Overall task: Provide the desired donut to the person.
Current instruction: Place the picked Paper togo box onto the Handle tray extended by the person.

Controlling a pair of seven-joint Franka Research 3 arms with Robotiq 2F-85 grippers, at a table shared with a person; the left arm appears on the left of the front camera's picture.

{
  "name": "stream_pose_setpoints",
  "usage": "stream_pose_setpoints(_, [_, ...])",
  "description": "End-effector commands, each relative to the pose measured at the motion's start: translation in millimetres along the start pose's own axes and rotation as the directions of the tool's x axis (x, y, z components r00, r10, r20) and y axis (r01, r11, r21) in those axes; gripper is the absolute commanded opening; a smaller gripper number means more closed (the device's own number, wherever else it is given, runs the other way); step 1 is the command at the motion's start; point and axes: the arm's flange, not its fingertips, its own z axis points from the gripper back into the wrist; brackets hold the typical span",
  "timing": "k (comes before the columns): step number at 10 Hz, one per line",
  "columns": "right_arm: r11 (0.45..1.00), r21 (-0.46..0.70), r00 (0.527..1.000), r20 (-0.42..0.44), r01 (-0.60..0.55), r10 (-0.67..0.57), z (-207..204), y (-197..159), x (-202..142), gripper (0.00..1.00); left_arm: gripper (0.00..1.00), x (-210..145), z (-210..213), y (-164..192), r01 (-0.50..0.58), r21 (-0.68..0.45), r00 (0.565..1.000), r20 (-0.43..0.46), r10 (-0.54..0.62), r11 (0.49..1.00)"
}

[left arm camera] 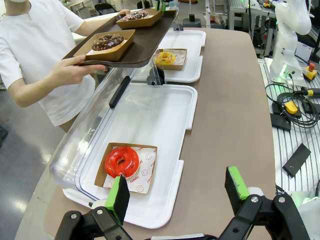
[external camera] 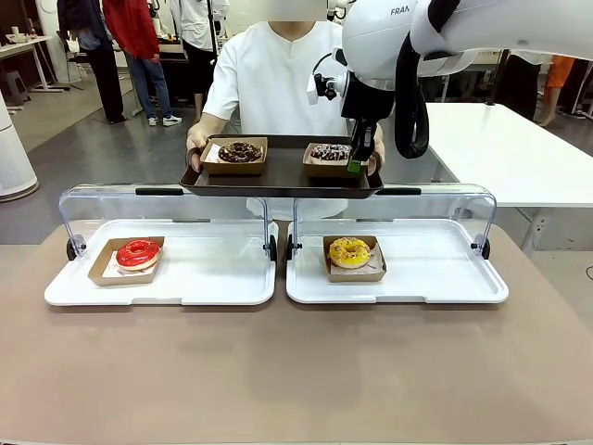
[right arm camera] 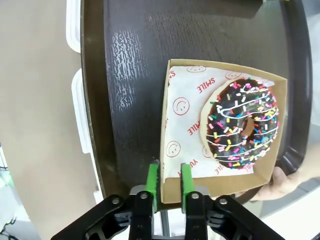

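Brown table (external camera: 296, 371), white trays (external camera: 213, 278), grey floor.

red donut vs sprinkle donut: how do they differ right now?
Look: the red donut has plain glossy red icing; the sprinkle donut is chocolate with white drizzle and coloured sprinkles.
Place: the red donut sits in the white display tray on the table; the sprinkle donut is on the dark tray the person holds.
Gripper: the right gripper straddles the sprinkle donut's box wall; nothing touches the red donut.
Shared: each rests on paper in a brown box.
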Motion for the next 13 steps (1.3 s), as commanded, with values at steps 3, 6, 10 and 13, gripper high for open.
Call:
stream_pose_setpoints(3, [1.0, 0.006, 0.999, 0.039, -0.029, 0.028, 0, -3, -1, 1.0, 1.0, 0, 1, 0, 0.009, 0.007, 1.0, 0.017, -0.009, 1.0])
stream_pose_setpoints(6, [0.999, 0.014, 0.998, 0.046, -0.034, 0.033, 1, -2, -2, 1.0, 1.0, 0, 1, 0, 0.009, 0.007, 1.0, 0.017, -0.009, 1.0])
stream_pose_setpoints(10, [0.997, 0.066, 0.998, 0.062, -0.035, 0.031, 9, 1, -4, 1.0, 1.0, 0, 1, 0, 0.009, 0.007, 1.0, 0.017, -0.009, 1.0])
stream_pose_setpoints(13, [0.988, 0.132, 0.997, 0.033, -0.074, 0.07, 27, 17, -7, 1.0, 1.0, 0, 1, 0, 0.009, 0.007, 1.0, 0.017, -0.009, 1.0])
